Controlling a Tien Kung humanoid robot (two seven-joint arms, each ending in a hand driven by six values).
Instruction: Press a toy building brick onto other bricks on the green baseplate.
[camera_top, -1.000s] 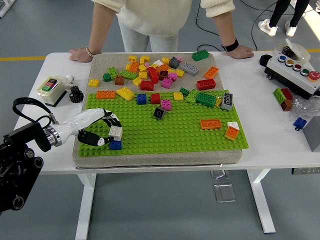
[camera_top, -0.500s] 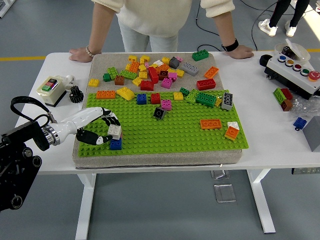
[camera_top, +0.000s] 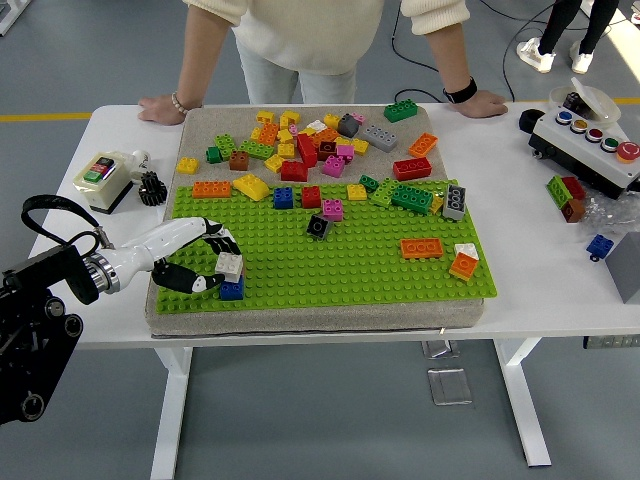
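Left hand: the left hand (camera_top: 200, 262) is reaching in from the left edge over the near-left corner of the green baseplate (camera_top: 340, 270), its fingers curling around a white brick (camera_top: 231, 266) and gripping it.
Right hand: it is not showing anywhere in the view.
Held brick: the white brick is sitting tilted on top of a blue brick (camera_top: 232, 290), touching it (whether its studs are engaging I cannot tell).
Blue brick: it is standing on the baseplate's near-left corner, just beside the fingertips.
Handling: the white brick is looking small, rigid and light, a smooth hard plastic that is likely to slip sideways under an off-centre push; the grip is probably best on its two opposite side walls, leaving the top free for pressing straight down.
Step in hand: judging by the tilt, the brick is needing to be levelled over the blue one before any firm press.
Baseplate: it is lying on a grey mat (camera_top: 210, 125) on the white table (camera_top: 560, 270), carrying scattered bricks, among them an orange brick (camera_top: 421, 247) well apart from the hand.
Loose pile: a heap of mixed bricks (camera_top: 310, 140) is lying on the mat beyond the baseplate.
Person: a person is standing at the far side, both hands resting flat on the table edge.
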